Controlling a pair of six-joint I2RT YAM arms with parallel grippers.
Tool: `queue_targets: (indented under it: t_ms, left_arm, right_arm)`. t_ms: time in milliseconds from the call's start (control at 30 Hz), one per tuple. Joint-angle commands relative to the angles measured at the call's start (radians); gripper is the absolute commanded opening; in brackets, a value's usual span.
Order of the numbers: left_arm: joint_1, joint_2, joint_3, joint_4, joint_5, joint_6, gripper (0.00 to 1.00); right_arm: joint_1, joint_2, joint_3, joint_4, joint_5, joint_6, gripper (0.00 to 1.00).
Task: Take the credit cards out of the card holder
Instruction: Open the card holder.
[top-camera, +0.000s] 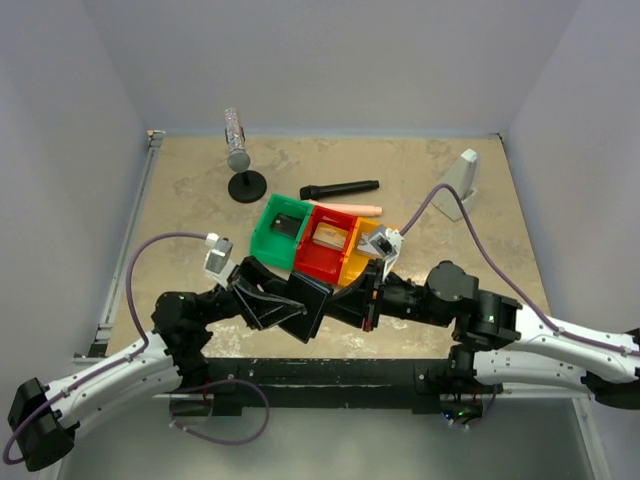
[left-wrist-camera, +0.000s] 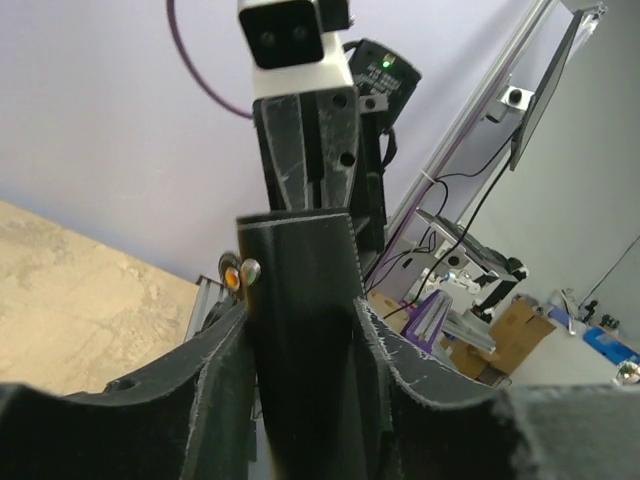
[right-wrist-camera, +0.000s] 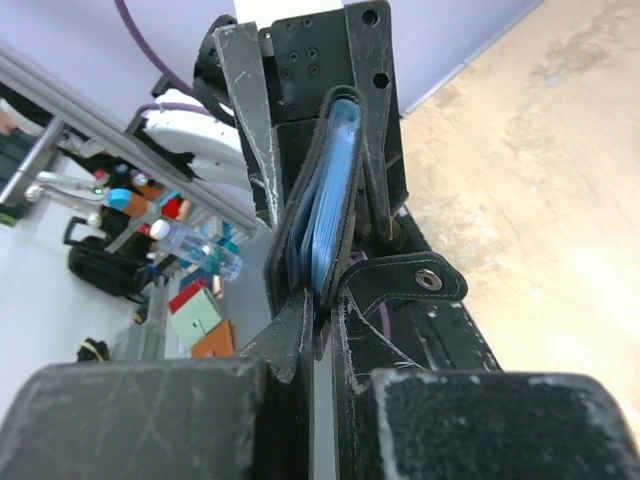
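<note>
We see the card holder (top-camera: 312, 305) lifted off the surface (top-camera: 200, 215) and caught between the two arms, over the near edge, on the near side of the row of bins. It is black and stands on edge. In the right wrist view its open edge faces us, with bluish layers inside; we cannot tell whether they are cards or lining. A small black tab (right-wrist-camera: 415, 280) with a metal snap sticks out to one side of it.

The right fingers (right-wrist-camera: 285, 350) are clenched on one thin edge of the card holder, almost no gap left between them. The left fingers (left-wrist-camera: 222, 400) stand on either side of the opposite end, flanking it closely. We cannot tell whether they press on it or have let go.

Beyond the arms three bins sit side by side, touching: the green bin (top-camera: 268, 215) on the left, the red bin (top-camera: 318, 262) in the middle, the yellow bin (top-camera: 352, 270) on the right. Each has something small in it, and the red one holds a tan block.

Just past the bins lie a black marker-like stick (top-camera: 340, 188) and, nearer the bins, a peach-coloured stick (top-camera: 360, 208). Further left a grey cylinder (top-camera: 236, 140) leans over a round black base (top-camera: 247, 187). A pale wedge-shaped stand (top-camera: 463, 180) sits well apart at the far right.
</note>
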Motion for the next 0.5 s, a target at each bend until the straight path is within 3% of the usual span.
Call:
queue_targets:
  t_ms: [0,200,333,400,467]
  left_arm:
    - [-0.009,-0.018,-0.023,-0.049,0.004,0.026,0.49]
    - [-0.011,-0.006,-0.023,-0.133,-0.037,0.019,0.61]
    - [-0.011,-0.003,0.03,-0.274,-0.065,0.037,0.77]
    - [-0.011,0.014,0.052,-0.308,-0.059,0.057,0.92]
    - [-0.011,0.025,0.067,-0.334,-0.071,0.074,0.93]
  right_arm:
    - [-0.008,-0.018,0.129,-0.153,0.089,-0.039,0.0]
    - [-0.008,0.005,0.215,-0.385,0.172,-0.038,0.0]
    - [-0.008,0.07,0.307,-0.57,0.231,-0.019,0.0]
    - [-0.008,0.1,0.347,-0.644,0.27,-0.013,0.0]
    - [-0.008,0.12,0.367,-0.672,0.276,-0.007,0.0]
